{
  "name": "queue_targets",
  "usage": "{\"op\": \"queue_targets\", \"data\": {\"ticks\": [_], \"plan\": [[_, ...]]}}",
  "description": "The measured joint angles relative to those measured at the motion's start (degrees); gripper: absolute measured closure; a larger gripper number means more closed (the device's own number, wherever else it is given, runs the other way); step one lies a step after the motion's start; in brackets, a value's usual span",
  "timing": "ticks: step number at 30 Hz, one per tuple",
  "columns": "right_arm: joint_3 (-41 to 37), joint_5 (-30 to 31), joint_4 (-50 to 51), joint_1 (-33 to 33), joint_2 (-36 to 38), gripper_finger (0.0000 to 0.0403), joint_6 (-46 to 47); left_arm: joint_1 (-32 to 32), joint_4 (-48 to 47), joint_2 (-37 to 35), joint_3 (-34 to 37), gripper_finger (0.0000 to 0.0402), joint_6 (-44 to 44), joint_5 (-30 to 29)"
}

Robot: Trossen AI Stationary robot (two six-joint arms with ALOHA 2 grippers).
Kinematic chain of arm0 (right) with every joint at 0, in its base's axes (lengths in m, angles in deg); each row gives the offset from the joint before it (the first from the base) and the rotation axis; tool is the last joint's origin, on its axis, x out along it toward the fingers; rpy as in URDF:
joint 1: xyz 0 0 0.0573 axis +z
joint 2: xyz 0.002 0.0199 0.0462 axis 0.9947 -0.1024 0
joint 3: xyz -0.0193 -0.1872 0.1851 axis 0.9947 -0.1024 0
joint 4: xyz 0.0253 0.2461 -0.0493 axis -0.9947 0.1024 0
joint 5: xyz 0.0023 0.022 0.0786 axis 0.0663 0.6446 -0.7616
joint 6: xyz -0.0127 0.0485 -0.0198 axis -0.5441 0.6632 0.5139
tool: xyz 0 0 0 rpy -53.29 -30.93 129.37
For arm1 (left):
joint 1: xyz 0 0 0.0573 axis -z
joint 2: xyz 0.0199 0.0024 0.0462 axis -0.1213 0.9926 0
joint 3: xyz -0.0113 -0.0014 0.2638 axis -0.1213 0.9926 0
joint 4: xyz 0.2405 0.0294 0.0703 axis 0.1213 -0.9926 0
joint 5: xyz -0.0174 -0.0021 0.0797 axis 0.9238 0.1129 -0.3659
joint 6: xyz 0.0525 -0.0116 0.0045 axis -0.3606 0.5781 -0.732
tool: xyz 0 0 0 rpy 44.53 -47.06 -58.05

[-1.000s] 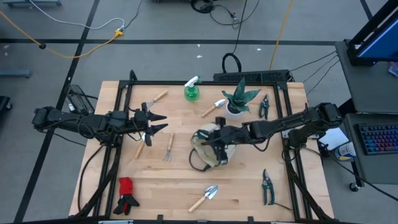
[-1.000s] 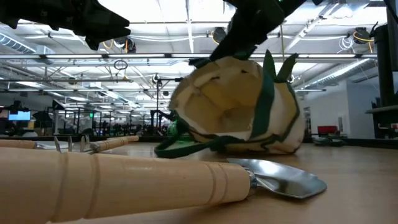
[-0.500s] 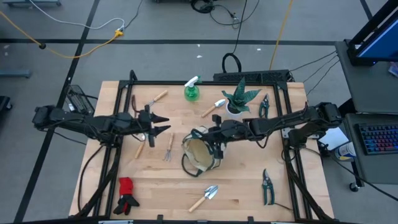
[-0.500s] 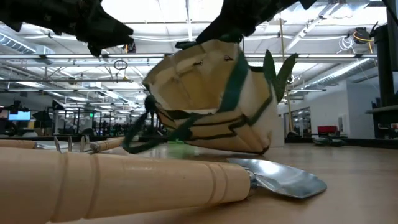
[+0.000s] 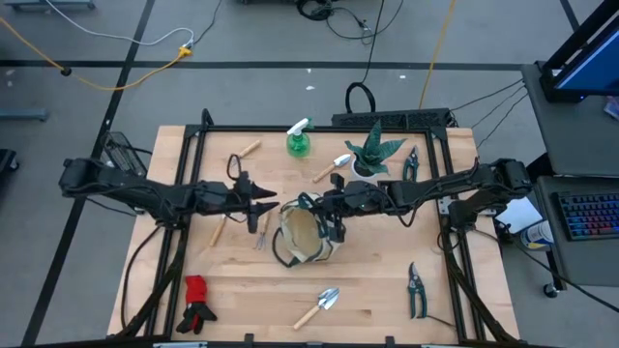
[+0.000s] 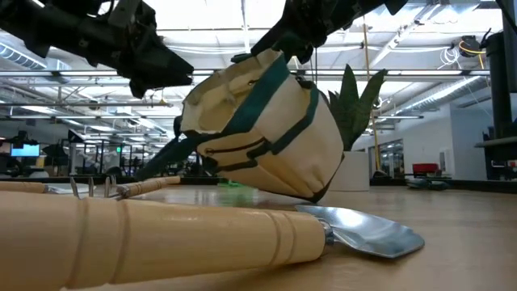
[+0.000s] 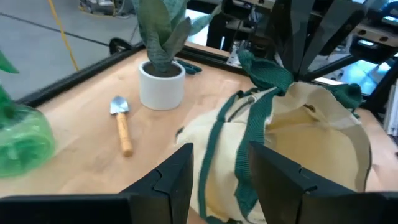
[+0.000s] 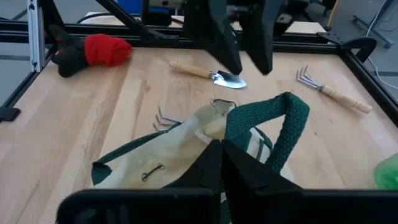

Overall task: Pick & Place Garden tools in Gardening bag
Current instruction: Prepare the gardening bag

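Your right gripper has its fingers pinched together on the rim of the gardening bag, which hangs tilted near the middle of the table, its underside hidden from above. Your left gripper hovers just beside the bag's rim with its fingers spread and nothing between them. The small fork lies partly under that gripper, and one trowel fills the low view's foreground, cut off at the edge.

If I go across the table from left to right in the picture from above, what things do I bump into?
Red-and-black gloves → left gripper → gardening bag → plant pot → pruning shears.
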Motion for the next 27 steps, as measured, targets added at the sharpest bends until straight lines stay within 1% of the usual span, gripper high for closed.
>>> {"op": "queue_targets", "data": {"ticks": [2, 6, 10, 13, 17, 22, 27], "plan": [[0.00, 0.00, 0.01, 0.00, 0.00, 0.0403, 0.00, 0.24, 2.34, 2.14, 0.00, 0.0245, -0.14, 0.04], [0.00, 0.00, 0.04, 0.00, 0.00, 0.0403, 0.00, 0.98, 6.54, 5.40, 0.00, 0.0245, -3.16, 1.18], [0.00, 0.00, 0.06, 0.00, 0.00, 0.0403, -0.07, 2.12, 10.09, 6.49, -0.01, 0.0245, -5.73, 2.11], [0.00, 0.02, 0.08, 0.00, 0.00, 0.0403, -0.12, 2.89, 11.20, 6.52, -0.02, 0.0245, -7.22, 2.08], [0.00, 0.02, 0.13, 0.02, 0.00, 0.0403, -0.17, 3.18, 11.41, 6.81, -0.02, 0.0245, -7.13, 1.94], [-0.02, 0.02, 0.05, 0.02, 0.00, 0.0403, -0.20, 3.17, 11.48, 8.64, -0.02, 0.0245, -7.11, -0.03], [-0.02, 0.13, 0.04, 0.02, 0.00, 0.0403, -0.20, 3.17, 12.01, 11.01, -0.04, 0.0245, -6.95, -0.33]]}}
